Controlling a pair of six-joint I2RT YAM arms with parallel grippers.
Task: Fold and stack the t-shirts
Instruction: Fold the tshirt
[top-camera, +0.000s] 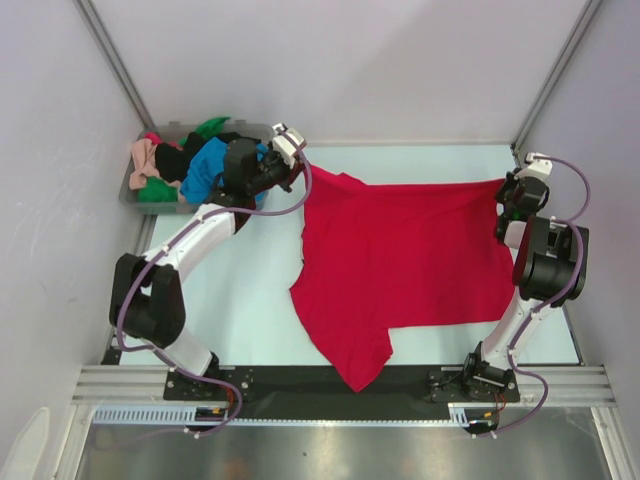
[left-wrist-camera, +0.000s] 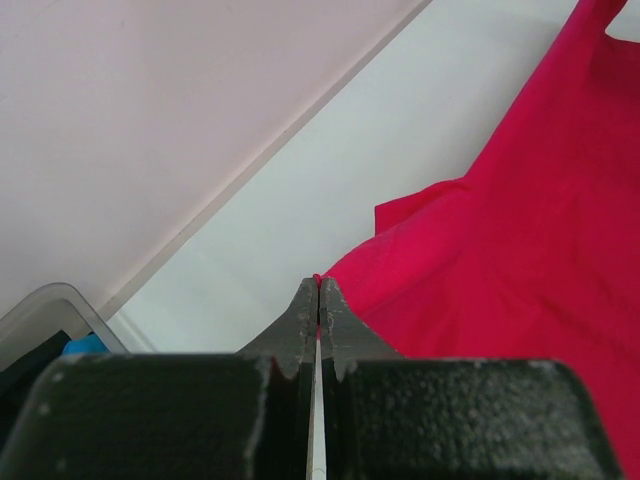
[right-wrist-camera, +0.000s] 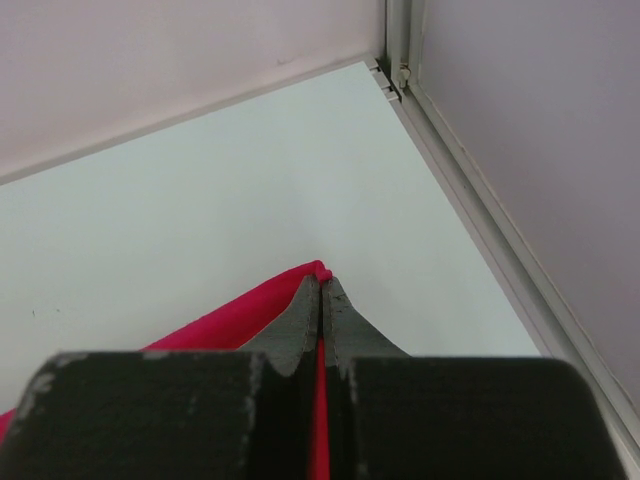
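White table (top-camera: 250, 300) is bearing the red t-shirt (top-camera: 410, 260), stretching between both jaws. Left gripper (left-wrist-camera: 318, 288) and right gripper (right-wrist-camera: 322, 285) are pinching its corners. Spreading step is likely underway; next calls for laying it flat.

The left arm (top-camera: 195, 235) and right arm (top-camera: 530, 300) reach forward, elbows bent. The left gripper (left-wrist-camera: 318, 287) is clamped on a shirt (left-wrist-camera: 520, 260) edge at its tips; the right gripper (right-wrist-camera: 322, 282) pinches another edge likewise.
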